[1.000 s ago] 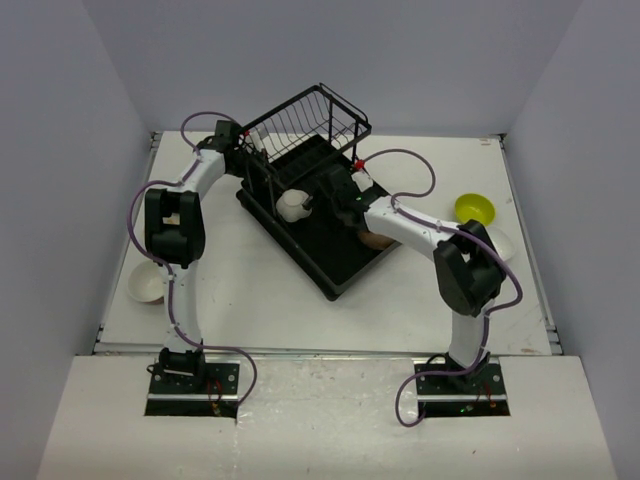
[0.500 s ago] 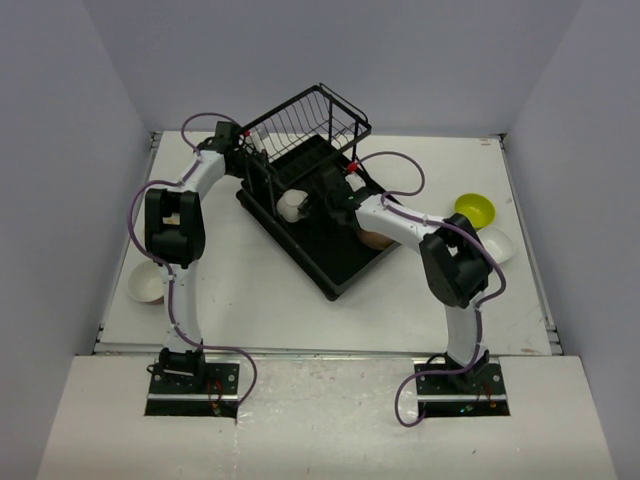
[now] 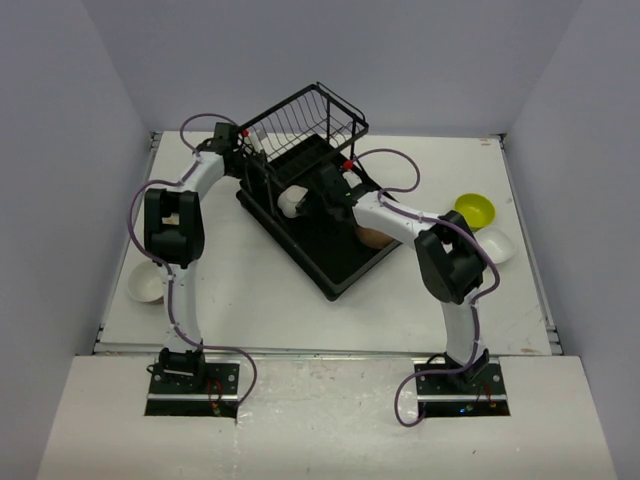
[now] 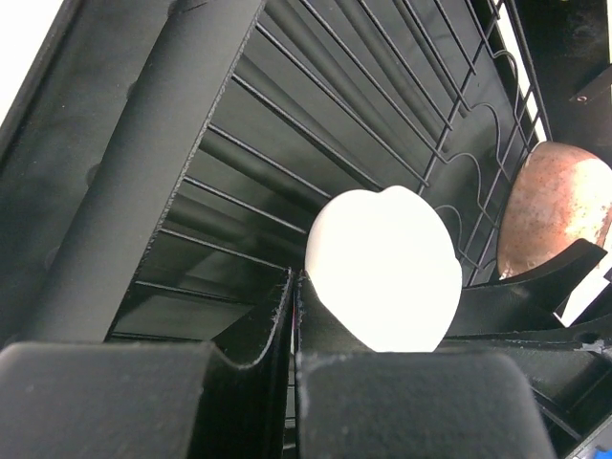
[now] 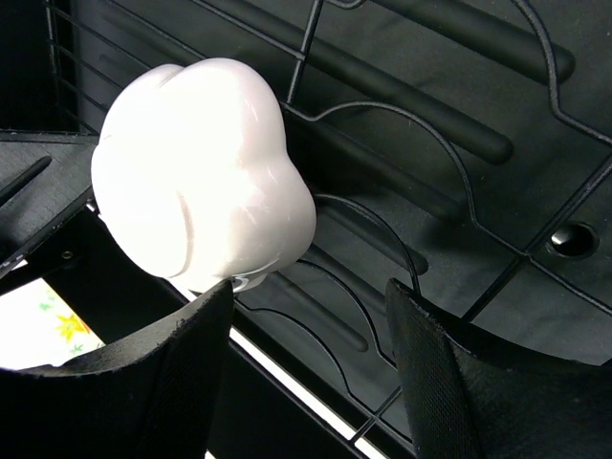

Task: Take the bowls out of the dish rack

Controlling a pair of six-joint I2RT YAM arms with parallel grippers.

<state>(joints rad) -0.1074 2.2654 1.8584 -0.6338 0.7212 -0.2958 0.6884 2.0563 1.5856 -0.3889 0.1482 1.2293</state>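
Top view: dish rack (image 3: 330, 270) sits mid-table. 3 bowls are out on the table: lime-green bowl (image 3: 474, 209), plain white bowl (image 3: 497, 243) just beside it, left-edge bowl (image 3: 147, 284). Lobed white bowl (image 3: 291, 201) and tan bowl (image 3: 372, 238) are in the rack, so at least 2 left.

Left wrist: left gripper (image 4: 293, 325) pressed shut, nothing seen between the fingers.

Right wrist: right gripper (image 5: 306, 349) spread wide, empty, lobed white bowl by one finger, not gripped.

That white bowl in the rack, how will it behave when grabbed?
The white bowl looks glossy and lobed, so it may slip. Propped on edge in the dish rack, it could tip if nudged.
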